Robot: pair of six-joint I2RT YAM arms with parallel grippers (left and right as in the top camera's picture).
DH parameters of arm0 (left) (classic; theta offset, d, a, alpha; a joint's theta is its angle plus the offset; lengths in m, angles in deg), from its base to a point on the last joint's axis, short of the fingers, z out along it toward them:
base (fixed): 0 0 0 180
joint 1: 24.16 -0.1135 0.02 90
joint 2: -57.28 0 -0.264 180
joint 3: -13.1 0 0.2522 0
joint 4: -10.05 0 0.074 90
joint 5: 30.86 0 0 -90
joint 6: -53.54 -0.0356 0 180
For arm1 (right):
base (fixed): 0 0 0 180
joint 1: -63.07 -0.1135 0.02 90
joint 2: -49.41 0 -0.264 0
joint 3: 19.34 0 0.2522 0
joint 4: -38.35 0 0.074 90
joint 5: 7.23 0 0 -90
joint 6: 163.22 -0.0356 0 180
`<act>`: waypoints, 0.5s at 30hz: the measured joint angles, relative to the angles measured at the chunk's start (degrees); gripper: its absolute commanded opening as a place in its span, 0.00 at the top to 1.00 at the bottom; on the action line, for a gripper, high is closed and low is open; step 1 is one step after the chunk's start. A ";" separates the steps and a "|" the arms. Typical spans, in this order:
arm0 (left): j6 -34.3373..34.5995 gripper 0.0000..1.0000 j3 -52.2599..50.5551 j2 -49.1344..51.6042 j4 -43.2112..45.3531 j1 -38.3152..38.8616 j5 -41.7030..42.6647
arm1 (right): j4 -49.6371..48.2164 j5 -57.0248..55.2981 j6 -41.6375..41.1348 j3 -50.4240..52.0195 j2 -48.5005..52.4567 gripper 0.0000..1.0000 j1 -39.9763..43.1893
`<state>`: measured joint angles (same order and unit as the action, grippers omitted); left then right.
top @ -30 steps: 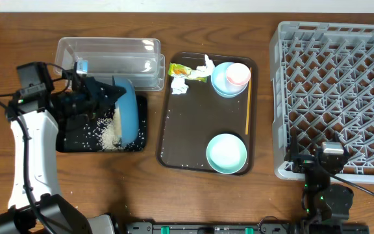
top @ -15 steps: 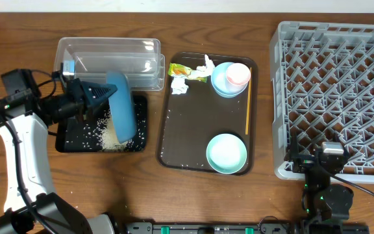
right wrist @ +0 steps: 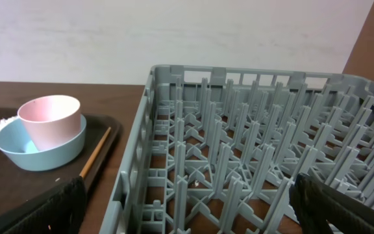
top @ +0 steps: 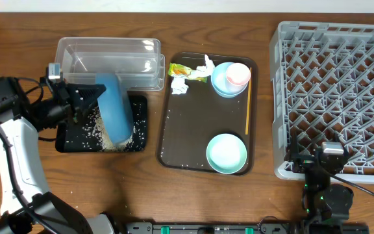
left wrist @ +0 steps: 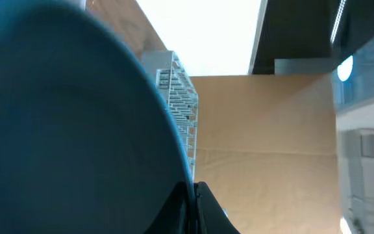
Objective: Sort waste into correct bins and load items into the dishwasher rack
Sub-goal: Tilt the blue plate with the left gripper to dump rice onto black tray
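Observation:
My left gripper (top: 96, 96) is shut on the rim of the large dark blue bowl (top: 115, 109), which is tipped over with its back up above the black tray (top: 67, 142). In the left wrist view the bowl (left wrist: 70, 130) fills the left side and the gripper (left wrist: 195, 198) pinches its edge. White rice (top: 112, 133) lies heaped and scattered in the black tray. The clear tub (top: 109, 58) stands just behind. My right gripper (top: 330, 159) stands open at the front edge of the grey rack (top: 339, 84), gripper (right wrist: 193, 218) empty over the rack (right wrist: 239, 149).
The brown tray (top: 174, 130) holds a mint-green bowl (top: 226, 153), a pink cup (top: 238, 74) inside a light blue bowl (top: 219, 81), an orange stick (top: 248, 107), white tissue (top: 180, 85) and a yellow-green wrapper (top: 177, 69). A few rice grains lie on it.
My left arm has drawn back to the left and turned the blue bowl further over, from facing sideways to back-up. The right arm has not moved.

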<state>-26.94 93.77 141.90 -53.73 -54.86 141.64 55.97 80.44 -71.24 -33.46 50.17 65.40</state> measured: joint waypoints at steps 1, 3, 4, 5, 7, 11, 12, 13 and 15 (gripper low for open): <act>-0.44 0.94 0.00 0.02 -0.15 0.00 0.13 | 0.00 0.00 0.00 0.00 0.00 0.01 0.00; -0.83 0.94 0.00 0.02 -1.03 -0.04 0.50 | 0.00 0.00 0.00 0.00 0.00 0.01 0.00; -0.85 0.94 0.00 0.02 -1.20 -0.04 0.92 | 0.00 0.00 0.00 0.00 0.00 0.01 0.00; -0.87 0.94 0.00 0.02 -1.01 -0.04 1.27 | 0.02 0.00 0.00 0.00 0.00 0.01 0.00; -1.03 0.94 0.00 0.02 -1.11 -0.04 1.75 | 0.00 0.00 0.00 0.00 0.00 0.01 0.00; -0.96 0.94 -0.04 0.02 -1.62 -0.04 3.39 | 0.02 0.00 0.00 0.00 0.00 0.01 0.00; -0.96 0.94 -0.04 0.02 -0.72 -0.07 3.08 | 0.02 0.00 0.00 0.00 0.00 0.01 0.00; -1.01 0.94 -0.04 0.02 -0.68 -0.22 2.73 | 0.00 0.00 0.00 0.00 0.00 0.01 0.00; -1.07 0.94 -0.04 0.02 -2.43 -0.50 2.73 | -0.02 0.00 0.00 0.00 0.00 0.01 0.00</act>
<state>-28.01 93.73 141.92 -56.15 -55.36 144.37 55.95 80.44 -71.24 -33.46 50.17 65.40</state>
